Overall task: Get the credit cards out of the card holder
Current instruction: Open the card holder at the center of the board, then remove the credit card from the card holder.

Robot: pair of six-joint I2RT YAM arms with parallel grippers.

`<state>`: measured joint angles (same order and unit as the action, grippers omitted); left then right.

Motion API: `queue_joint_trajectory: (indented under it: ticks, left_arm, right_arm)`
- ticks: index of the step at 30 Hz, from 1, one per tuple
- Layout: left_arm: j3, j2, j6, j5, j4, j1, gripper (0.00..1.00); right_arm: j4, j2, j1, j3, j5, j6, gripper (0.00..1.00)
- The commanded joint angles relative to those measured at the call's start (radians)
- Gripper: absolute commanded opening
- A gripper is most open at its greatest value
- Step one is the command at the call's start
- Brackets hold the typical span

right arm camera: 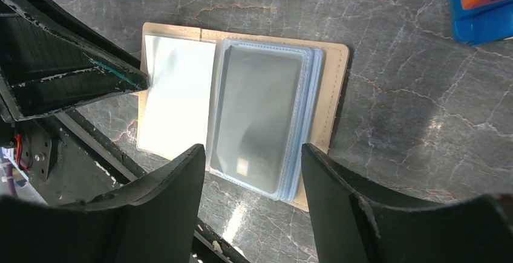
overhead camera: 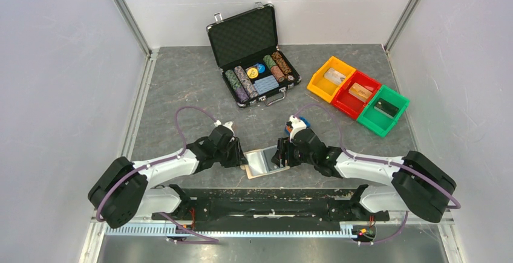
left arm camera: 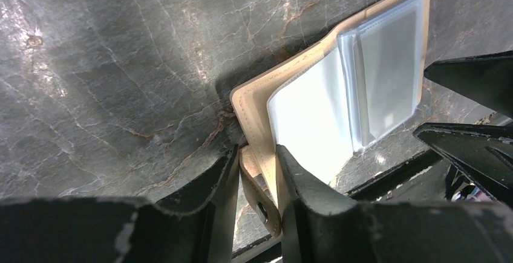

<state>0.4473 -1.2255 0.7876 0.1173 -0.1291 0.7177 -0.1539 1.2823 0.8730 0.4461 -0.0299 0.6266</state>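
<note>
The card holder [overhead camera: 263, 161] lies open on the grey table between both arms, tan cover [right arm camera: 336, 94] down and clear sleeves up. A grey-teal credit card [right arm camera: 257, 112] shows inside the top sleeve of its right half; the left half is a pale glaring sheet [left arm camera: 314, 118]. My left gripper [left arm camera: 257, 151] is shut on the holder's left cover edge, with the snap tab [left arm camera: 263, 205] between the fingers. My right gripper [right arm camera: 251, 148] stands open just above the near edge of the sleeve stack, one finger on each side of it, touching nothing.
An open black chip case [overhead camera: 251, 54] stands at the back. Yellow [overhead camera: 330, 78], red [overhead camera: 358, 94] and green [overhead camera: 384, 110] bins sit at the back right. A blue and orange object [right arm camera: 478, 3] lies just beyond the holder. The black mounting frame [overhead camera: 260, 199] runs along the near side of the holder.
</note>
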Motion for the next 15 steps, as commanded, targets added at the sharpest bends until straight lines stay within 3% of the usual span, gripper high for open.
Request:
queue_joint_trajectory:
  ticks: [1,6,15]
  left_arm:
    - [-0.007,0.02,-0.014,0.023,0.045,-0.001,0.35]
    - [-0.011,0.022,-0.01,0.028,0.046,0.0,0.35]
    - [-0.022,0.037,-0.002,0.038,0.059,-0.001,0.36]
  right_arm:
    - [0.034,-0.027,0.0,0.053,0.057,-0.028,0.63]
    - [0.07,-0.058,0.0,0.06,0.095,-0.044,0.63]
    - [-0.026,-0.003,0.0,0.033,-0.008,-0.018,0.59]
